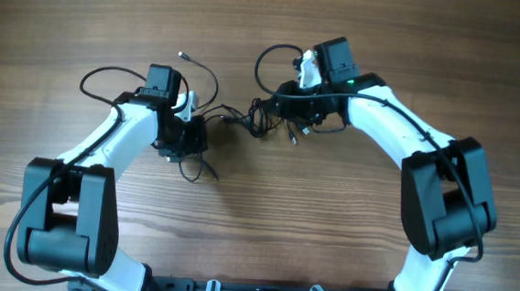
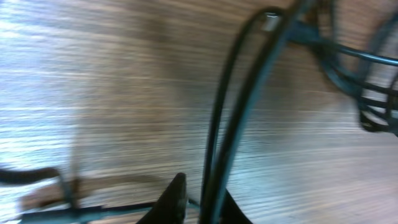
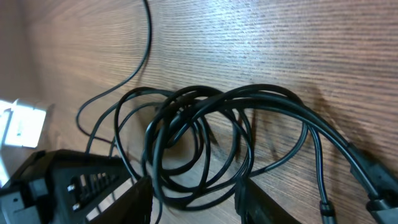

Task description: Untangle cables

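- Cables: thin black cords knotted mid-table, between the two arms. Loose strands run out left and right from the knot.
- One strand arcs up-left from the tangle and ends in a small plug, which lies apart from the knot.
- Left gripper: just left of the knot, low over the wood.
- Left wrist view is blurred. Left gripper's jaws are narrow, with two or three strands running up from between the fingers. Looks pinched on the cables.
- Those strands lead up to a small metallic plug end; more cord loops sit at the far right.
- Right gripper: on the right side of the knot, over the coiled part.
- Right wrist view: right gripper has its jaws partly apart, straddling the lower loops of the coil. Loops are slack, with bare wood showing between them; no clamp visible.
- Thicker plug bodies lie at the right of that coil.
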